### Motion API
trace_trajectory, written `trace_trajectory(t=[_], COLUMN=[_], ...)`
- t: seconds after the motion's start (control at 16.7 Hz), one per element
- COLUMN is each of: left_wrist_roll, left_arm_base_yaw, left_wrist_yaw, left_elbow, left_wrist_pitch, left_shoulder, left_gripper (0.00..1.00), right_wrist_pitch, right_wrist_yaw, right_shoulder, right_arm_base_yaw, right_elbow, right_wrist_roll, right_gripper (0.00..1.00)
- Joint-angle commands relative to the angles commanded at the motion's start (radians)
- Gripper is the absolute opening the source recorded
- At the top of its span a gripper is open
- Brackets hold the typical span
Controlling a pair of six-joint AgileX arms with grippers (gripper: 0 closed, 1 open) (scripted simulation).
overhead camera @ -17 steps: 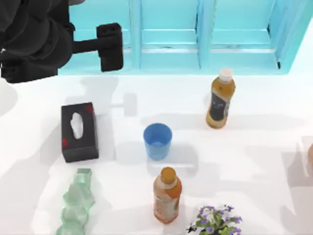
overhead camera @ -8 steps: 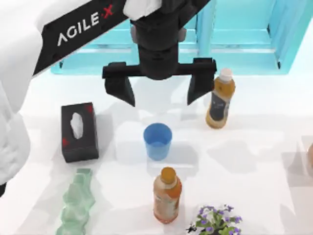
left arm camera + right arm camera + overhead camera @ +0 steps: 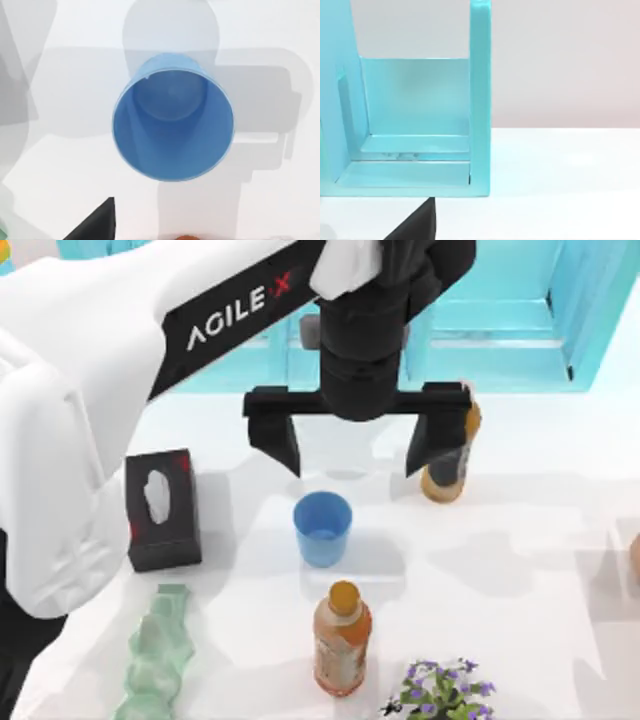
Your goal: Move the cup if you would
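Near the middle of the white table point(image 3: 540, 570) stands the blue cup point(image 3: 322, 528), upright and open-mouthed, with nothing holding it. Above and just behind it in the top view hangs the left gripper point(image 3: 358, 445), its two black fingers spread wide, one toward the tissue box point(image 3: 161, 508) side and the other in front of the white-capped tea bottle point(image 3: 447, 472). The jaws are plainly open and empty. From the left wrist view the cup point(image 3: 173, 117) sits almost centred beneath the camera, its hollow interior visible, so the approach looks well lined up.

By my judgement the task is only in its opening stage: the reach toward the cup is under way, but no grasp, lift or shift is done. What remains is to descend so the fingers straddle the cup's wall, close on it, carry it and set it down.

Other things crowd the cup. An orange-capped tea bottle point(image 3: 341, 640) stands just in front of it, a pale green glass vase point(image 3: 153, 655) lies toward the front left, and a pot of purple flowers point(image 3: 440, 690) sits at the front edge. A turquoise shelf unit point(image 3: 480, 330) runs along the back.

The right arm is parked away from the work; its wrist view looks at that turquoise shelf point(image 3: 420, 125), and I cannot tell how its jaws stand.
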Motion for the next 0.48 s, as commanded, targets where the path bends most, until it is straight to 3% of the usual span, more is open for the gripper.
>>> trace_trajectory(t=[0.24, 0.48], left_wrist_roll=[0.004, 0.004], left_arm_base_yaw=[0.004, 0.004], left_wrist_yaw=[0.000, 0.000], left_elbow=[-0.042, -0.215], left_wrist_pitch=[0.041, 0.230], left_shoulder=[0.000, 0.010], left_gripper=[1.00, 1.00], right_wrist_pitch=[0.000, 0.000], right_wrist_yaw=[0.000, 0.000], right_shoulder=[0.000, 0.000], right_arm_base_yaw=[0.000, 0.000], right_elbow=[0.000, 0.000], right_wrist_roll=[0.000, 0.000], right_gripper=[1.00, 1.00])
